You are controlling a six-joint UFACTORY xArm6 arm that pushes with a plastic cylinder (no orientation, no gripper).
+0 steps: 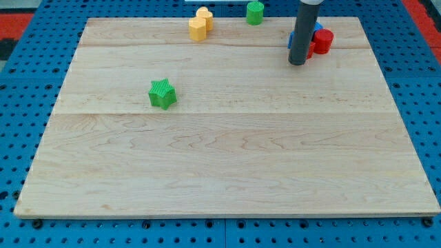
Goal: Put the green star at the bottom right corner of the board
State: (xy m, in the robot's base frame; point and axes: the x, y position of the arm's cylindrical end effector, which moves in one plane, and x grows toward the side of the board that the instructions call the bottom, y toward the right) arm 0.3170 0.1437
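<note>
The green star (162, 94) lies on the wooden board (227, 165), left of centre in the upper half. My tip (297, 63) is at the view's upper right, far to the right of the star and a little above it. The rod stands just left of a red block (321, 41) and in front of a blue block (318, 27), which it mostly hides.
Two yellow blocks (200, 24) sit together at the board's top edge, left of centre. A green cylinder-like block (255, 12) stands at the top edge, right of them. A blue pegboard (427, 103) surrounds the board.
</note>
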